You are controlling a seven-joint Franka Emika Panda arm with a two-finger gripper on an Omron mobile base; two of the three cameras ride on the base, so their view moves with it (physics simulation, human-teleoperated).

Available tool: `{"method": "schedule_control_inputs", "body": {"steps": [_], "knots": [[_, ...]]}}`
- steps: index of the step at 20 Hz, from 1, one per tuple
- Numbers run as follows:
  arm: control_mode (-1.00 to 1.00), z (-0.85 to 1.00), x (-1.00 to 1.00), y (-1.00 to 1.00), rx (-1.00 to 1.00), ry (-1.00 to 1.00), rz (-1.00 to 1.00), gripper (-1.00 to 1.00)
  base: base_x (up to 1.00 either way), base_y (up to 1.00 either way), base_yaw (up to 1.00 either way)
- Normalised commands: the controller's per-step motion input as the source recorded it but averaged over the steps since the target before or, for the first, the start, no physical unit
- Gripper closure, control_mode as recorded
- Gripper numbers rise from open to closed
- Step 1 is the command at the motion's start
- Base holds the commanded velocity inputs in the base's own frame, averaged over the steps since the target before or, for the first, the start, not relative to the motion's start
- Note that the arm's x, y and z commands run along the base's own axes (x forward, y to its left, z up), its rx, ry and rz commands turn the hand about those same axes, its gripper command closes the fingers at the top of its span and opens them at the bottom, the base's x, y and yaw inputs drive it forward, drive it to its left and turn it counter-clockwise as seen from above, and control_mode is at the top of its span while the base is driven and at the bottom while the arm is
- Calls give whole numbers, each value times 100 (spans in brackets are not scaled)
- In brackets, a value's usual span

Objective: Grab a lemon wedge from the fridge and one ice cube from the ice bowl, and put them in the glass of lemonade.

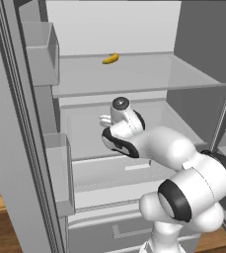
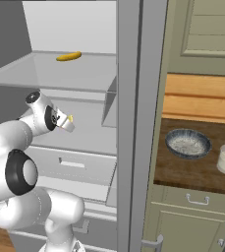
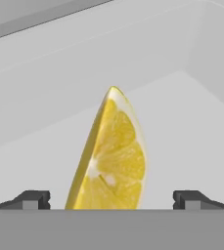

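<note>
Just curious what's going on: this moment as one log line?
step: approaching lemon wedge | jaws: open, wedge between them | place: inside fridge

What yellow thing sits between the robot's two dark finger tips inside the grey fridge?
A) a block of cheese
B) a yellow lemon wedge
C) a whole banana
B: the yellow lemon wedge with pale segments stands between the open gripper tips, apart from both.

Both base views look forward and down from behind the arm into the open fridge (image 1: 134, 79), sharing its shelves (the right one also takes in the counter (image 2: 192, 167)). The hand view sits close inside, facing the back wall.
</note>
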Motion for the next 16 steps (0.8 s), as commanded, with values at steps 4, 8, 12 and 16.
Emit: {"method": "schedule_control_inputs", "body": {"steps": [4, 8, 12, 16], "knots": [[-100, 12, 0, -10, 0, 0, -1, -100, 0, 0, 0], [-100, 1, 6, -37, 0, 0, -4, -100, 0, 0, 0], [-100, 0, 21, -34, 2, 0, -6, -100, 0, 0, 0], [-100, -1, 11, -2, 1, 0, -2, -100, 0, 0, 0]]}}
